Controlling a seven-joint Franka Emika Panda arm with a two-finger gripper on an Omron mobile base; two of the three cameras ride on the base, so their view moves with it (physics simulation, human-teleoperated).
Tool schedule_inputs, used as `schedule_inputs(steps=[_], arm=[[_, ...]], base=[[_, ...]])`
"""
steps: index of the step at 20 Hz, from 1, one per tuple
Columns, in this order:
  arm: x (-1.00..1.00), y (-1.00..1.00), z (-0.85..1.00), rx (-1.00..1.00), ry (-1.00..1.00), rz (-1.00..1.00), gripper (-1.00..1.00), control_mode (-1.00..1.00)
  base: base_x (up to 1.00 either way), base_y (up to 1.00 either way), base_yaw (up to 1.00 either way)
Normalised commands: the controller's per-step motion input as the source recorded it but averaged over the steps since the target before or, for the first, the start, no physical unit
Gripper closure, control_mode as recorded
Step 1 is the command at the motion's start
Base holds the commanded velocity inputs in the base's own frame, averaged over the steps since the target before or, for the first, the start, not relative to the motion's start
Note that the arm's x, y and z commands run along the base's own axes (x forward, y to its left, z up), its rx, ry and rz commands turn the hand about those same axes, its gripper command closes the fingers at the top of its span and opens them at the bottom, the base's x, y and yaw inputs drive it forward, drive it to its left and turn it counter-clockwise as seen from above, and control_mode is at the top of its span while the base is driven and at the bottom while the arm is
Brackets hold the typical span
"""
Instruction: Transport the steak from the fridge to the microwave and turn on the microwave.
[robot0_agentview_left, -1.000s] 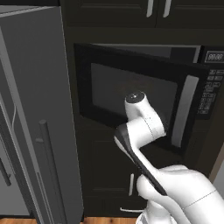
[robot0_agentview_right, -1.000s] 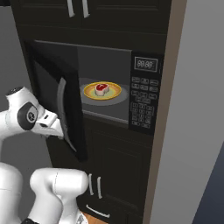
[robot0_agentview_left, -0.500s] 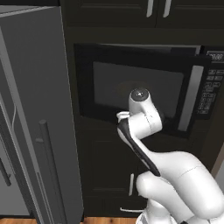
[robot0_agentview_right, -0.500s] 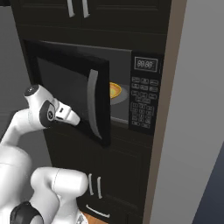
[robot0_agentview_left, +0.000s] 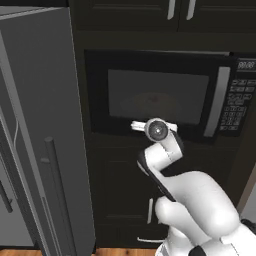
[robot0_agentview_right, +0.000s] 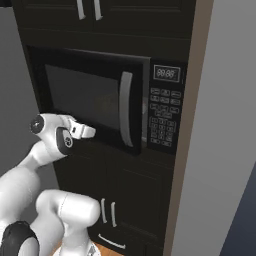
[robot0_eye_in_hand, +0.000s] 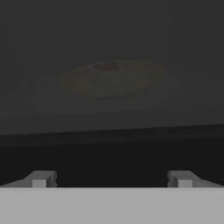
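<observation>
The black microwave (robot0_agentview_left: 155, 95) (robot0_agentview_right: 95, 100) has its door nearly shut. Through the dark window the steak (robot0_eye_in_hand: 105, 67) (robot0_agentview_left: 154, 99) shows dimly, lying on a yellow-orange plate (robot0_eye_in_hand: 127, 81) inside. My gripper (robot0_eye_in_hand: 112, 178) (robot0_agentview_right: 86, 131) is open and empty, pointing at the lower part of the door, just below the window; whether it touches the door I cannot tell. The silver handle (robot0_agentview_right: 125, 116) (robot0_agentview_left: 217, 102) runs down the door's right side, with the keypad (robot0_agentview_right: 164, 122) and display (robot0_agentview_right: 166, 73) beside it. The grey fridge (robot0_agentview_left: 40, 125) stands at the left with its doors shut.
Dark cabinets sit above (robot0_agentview_left: 180, 10) and below (robot0_agentview_right: 107, 212) the microwave. The fridge stands close on the arm's left. A grey wall (robot0_agentview_right: 220, 125) bounds the right side.
The microwave door has swung from wide open to nearly shut, hiding the steak behind the dark window. My hand followed the door in toward the microwave front and dropped lower.
</observation>
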Motion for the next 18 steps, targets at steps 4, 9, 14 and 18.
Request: schedule_inputs(steps=[4,9,14,18], arm=[[0.56,-0.25,0.09,0.00,-0.56,0.00,-1.00,-1.00],[0.75,-0.35,0.08,0.05,-0.46,0.00,-1.00,-1.00],[0.75,-0.34,0.12,0.10,-0.40,0.00,-1.00,-1.00],[0.38,-0.23,0.24,0.14,-0.36,0.01,-1.00,-1.00]], base=[[0.00,0.00,0.00],[0.00,0.00,0.00],[0.00,0.00,0.00],[0.00,0.00,0.00]])
